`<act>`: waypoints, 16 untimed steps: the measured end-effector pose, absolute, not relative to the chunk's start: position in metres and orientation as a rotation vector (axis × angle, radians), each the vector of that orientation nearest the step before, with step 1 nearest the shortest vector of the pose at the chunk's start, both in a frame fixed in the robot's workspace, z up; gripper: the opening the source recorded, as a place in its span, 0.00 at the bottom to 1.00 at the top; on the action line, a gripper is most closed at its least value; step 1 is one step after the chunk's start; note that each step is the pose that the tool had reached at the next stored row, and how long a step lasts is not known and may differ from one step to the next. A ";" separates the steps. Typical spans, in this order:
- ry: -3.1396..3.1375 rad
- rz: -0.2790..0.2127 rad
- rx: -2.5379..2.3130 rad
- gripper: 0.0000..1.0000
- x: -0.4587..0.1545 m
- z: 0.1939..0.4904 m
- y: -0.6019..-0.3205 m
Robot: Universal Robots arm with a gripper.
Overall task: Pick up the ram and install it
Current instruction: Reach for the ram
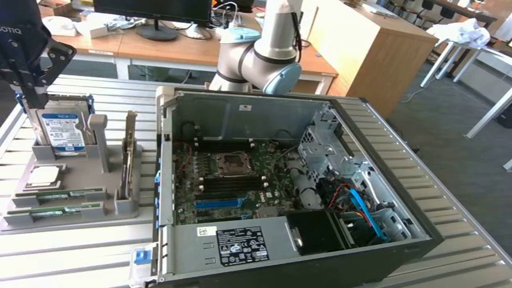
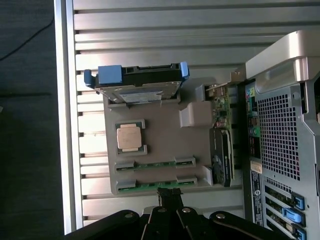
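Your bench (image 1: pixel 72 258) carries the open computer case (image 1: pixel 272 180). At the case's nine o'clock in the exterior view sits a grey holder (image 1: pixel 72 225). The hard drive (image 1: pixel 62 129) stands at the holder's twelve o'clock end. The gripper (image 2: pixel 169 196) hangs above the holder, jaws pressed together on nothing. The ram (image 1: pixel 56 211), a thin green stick with pale label patches, rests on edge in the holder's six o'clock slot. Its long axis runs nine to three, and its twin (image 1: pixel 60 195) lies just beside it.
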State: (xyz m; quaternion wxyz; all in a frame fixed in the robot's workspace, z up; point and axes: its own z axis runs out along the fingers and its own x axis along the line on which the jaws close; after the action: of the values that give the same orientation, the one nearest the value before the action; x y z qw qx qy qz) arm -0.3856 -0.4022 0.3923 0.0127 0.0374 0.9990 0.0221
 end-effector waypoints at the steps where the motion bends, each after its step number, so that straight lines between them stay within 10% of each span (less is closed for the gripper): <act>1: 3.113 0.069 0.117 0.10 -0.386 0.392 -0.403; 16: 3.113 0.069 0.117 0.10 -0.386 0.392 -0.422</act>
State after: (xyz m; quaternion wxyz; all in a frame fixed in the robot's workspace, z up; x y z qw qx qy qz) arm -0.3856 -0.4217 0.3923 0.0128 0.0374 0.9990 0.0221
